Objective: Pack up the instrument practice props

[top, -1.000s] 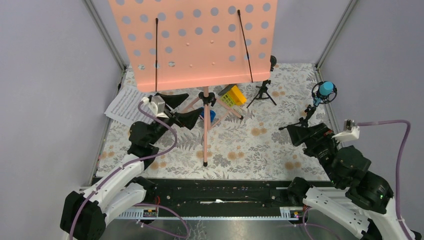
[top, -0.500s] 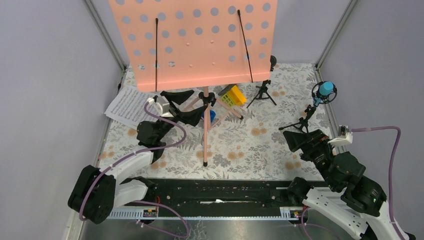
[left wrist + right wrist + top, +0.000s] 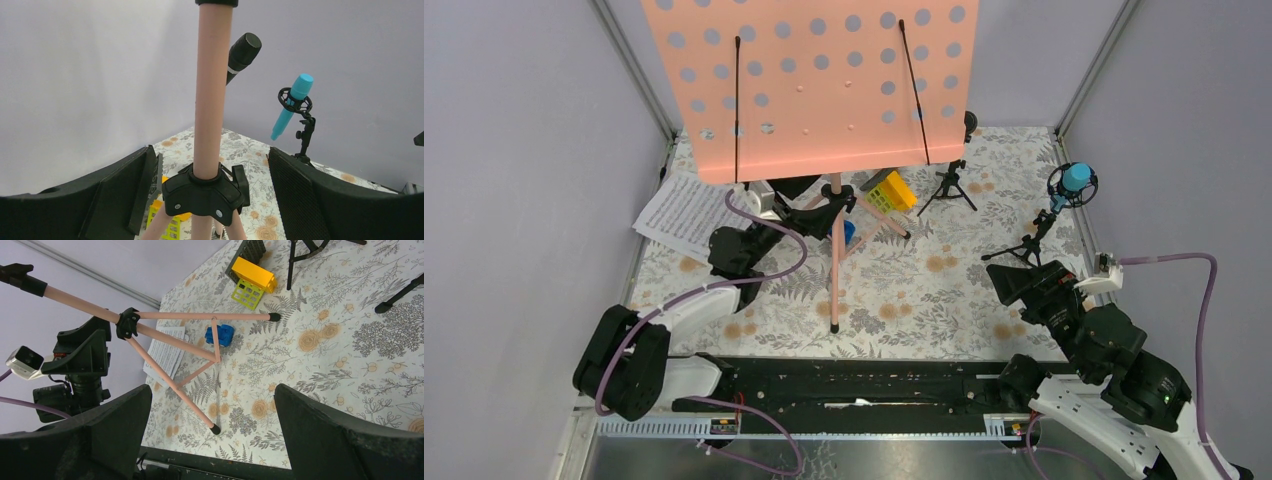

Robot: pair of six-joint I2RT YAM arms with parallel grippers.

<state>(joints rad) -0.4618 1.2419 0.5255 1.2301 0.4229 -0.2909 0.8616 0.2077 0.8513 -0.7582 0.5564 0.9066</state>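
The pink perforated music stand (image 3: 814,80) stands at the back on a tripod. My left gripper (image 3: 809,204) is open, with its jaws just short of the stand's pink pole (image 3: 210,90), just above the black leg hub (image 3: 205,192). A gap shows on both sides of the pole. White sheet-music pages (image 3: 679,215) lie at the left, behind this arm. The black mic (image 3: 242,52) and the blue mic (image 3: 1074,180) stand on small black tripods at the back right. My right gripper (image 3: 1016,285) is open and empty, high at the near right, short of the blue mic's tripod (image 3: 1024,248).
A small blue toy car (image 3: 848,232) sits between the stand's legs. A yellow-green block (image 3: 894,190) lies just behind them. One stand leg ends in a black foot (image 3: 215,429) close to the front edge. Grey walls close in the flowered mat (image 3: 924,290) on three sides.
My left gripper moved right and back until its jaws were just short of the stand's pole, and they narrowed a little. My right gripper drew back slightly toward the near edge.
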